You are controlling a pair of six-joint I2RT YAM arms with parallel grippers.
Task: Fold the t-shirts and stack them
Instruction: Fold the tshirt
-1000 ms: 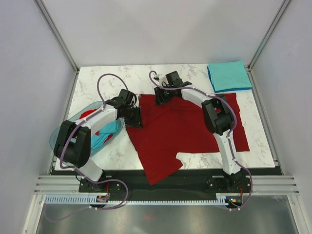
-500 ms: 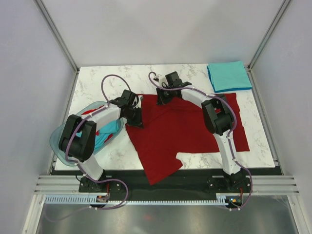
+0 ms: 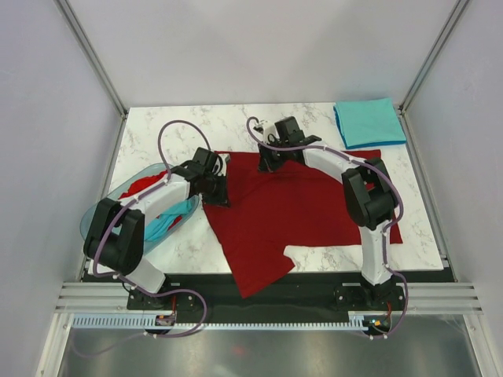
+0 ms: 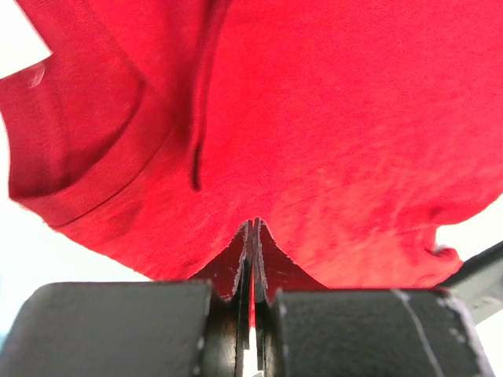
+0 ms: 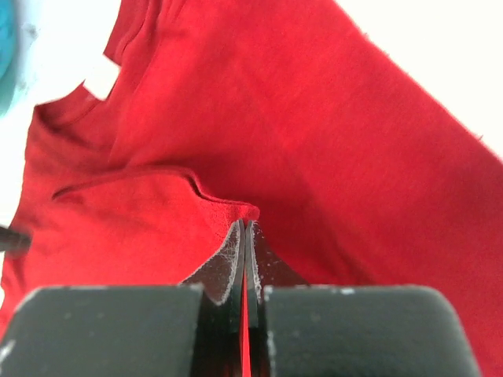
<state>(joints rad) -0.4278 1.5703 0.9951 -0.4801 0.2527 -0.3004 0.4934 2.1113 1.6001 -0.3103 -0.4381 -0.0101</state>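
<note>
The left gripper (image 4: pixel 253 234) and right gripper (image 5: pixel 244 232) are each pinched tight on an edge of the red t-shirt (image 3: pixel 291 208), spread unfolded between them. 1 teal t-shirt (image 3: pixel 368 122) lies folded beyond the right gripper; more tees (image 3: pixel 179 212) sit in the basin (image 3: pixel 100 224) beside the left gripper.

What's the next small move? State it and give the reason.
Probably open both grippers and let go of the red t-shirt. The left gripper and right gripper are each shut on the red t-shirt, which lies spread and unfolded, so it seems ready to be released.
</note>
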